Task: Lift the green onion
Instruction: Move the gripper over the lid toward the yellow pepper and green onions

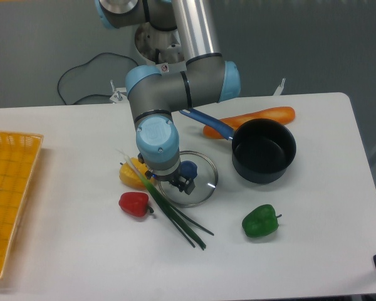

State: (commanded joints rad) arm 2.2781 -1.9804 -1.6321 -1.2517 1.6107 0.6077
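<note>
The green onion [173, 215] lies on the table, its pale end near the yellow pepper [130, 175] and its dark leaves running down to the right. My gripper [175, 185] hangs over the left part of the glass pot lid [197, 185], just above and right of the stalk's middle. The wrist hides most of the fingers; one dark fingertip [188, 186] shows. Nothing appears to be held, and the gap between the fingers cannot be read.
A red pepper [133, 204] sits left of the stalk. A green bell pepper [261, 221] lies front right. A black pot [263, 150] with a blue handle and an orange carrot [257, 117] are behind. A yellow basket [9, 194] stands at the left edge.
</note>
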